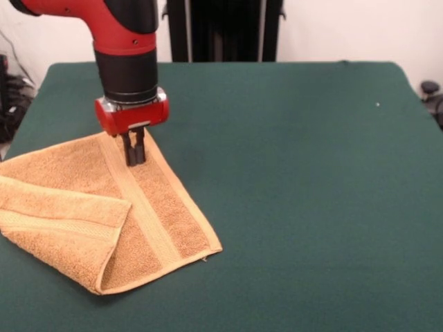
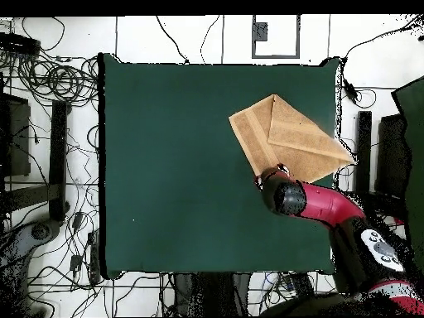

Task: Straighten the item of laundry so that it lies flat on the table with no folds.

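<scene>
The item of laundry (image 1: 149,207) is a golden-tan towel lying at the left of the green table (image 1: 311,207). Its left part is folded over onto itself as a flap (image 1: 62,207), and a paler woven band runs down its right side. My gripper (image 1: 134,158) stands upright at the towel's far corner, its fingers close together with their tips down in the cloth. In the overhead view the towel (image 2: 286,132) lies near the table's (image 2: 182,166) right edge, and the arm's wrist (image 2: 281,195) covers the gripper.
The towel lies close to the table's side edge. Cables (image 2: 54,79) and dark stands (image 2: 58,157) lie on the floor around the table. Black equipment (image 1: 432,93) shows past the table's right edge.
</scene>
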{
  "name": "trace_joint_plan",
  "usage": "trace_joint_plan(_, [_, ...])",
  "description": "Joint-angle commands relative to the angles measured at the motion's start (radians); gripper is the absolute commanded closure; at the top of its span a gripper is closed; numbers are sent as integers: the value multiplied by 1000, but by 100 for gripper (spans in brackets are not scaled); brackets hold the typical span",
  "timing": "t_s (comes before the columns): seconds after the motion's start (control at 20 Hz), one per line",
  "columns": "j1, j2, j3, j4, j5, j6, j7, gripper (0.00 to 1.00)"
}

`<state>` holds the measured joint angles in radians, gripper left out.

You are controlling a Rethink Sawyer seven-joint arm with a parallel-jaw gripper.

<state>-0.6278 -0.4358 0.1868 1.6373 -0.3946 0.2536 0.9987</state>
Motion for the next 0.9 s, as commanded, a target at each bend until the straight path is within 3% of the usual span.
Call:
trace_joint_plan(0.05, [-23, 124, 69, -39, -99, 113, -80, 100])
trace_joint_plan(0.4, [-62, 149, 126, -76, -144, 282, -210, 100])
trace_joint_plan(0.6, [-81, 146, 158, -73, -144, 334, -228, 100])
trace_joint_plan(0.9, [-48, 138, 130, -99, -150, 449, -192, 100])
